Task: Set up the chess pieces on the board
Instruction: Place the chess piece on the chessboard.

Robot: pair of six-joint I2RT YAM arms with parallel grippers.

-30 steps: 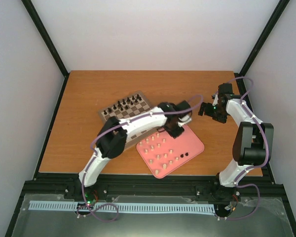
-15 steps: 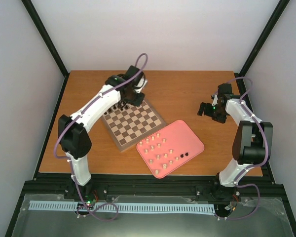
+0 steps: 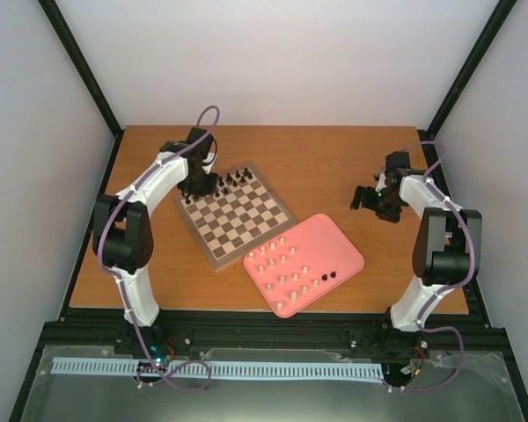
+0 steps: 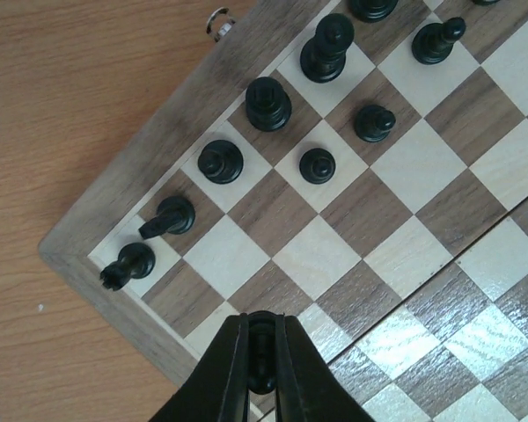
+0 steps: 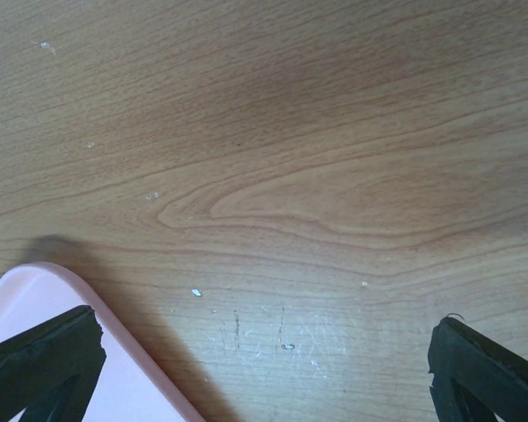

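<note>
The board [image 3: 246,220] lies left of centre, with dark chess pieces [image 3: 231,181] along its far edge. My left gripper [image 3: 196,186] hangs over the board's far left corner. In the left wrist view it [image 4: 262,374] is shut on a small dark piece [image 4: 262,343], above the board's edge squares [image 4: 246,255]. Several dark pieces [image 4: 268,104] stand in the corner rows. Several cream pieces [image 3: 277,264] and two dark ones [image 3: 328,278] lie on the pink tray [image 3: 345,248]. My right gripper [image 3: 367,198] [image 5: 264,369] is open and empty over bare table.
The pink tray's corner [image 5: 35,290] shows at the lower left of the right wrist view. The wooden table [image 3: 317,158] is edged by black frame posts and white walls. A small metal clasp [image 4: 218,19] sits on the board's outer edge.
My left arm has swung from the pink tray across the board to its far left corner, carrying the dark piece. The right arm has barely moved.
</note>
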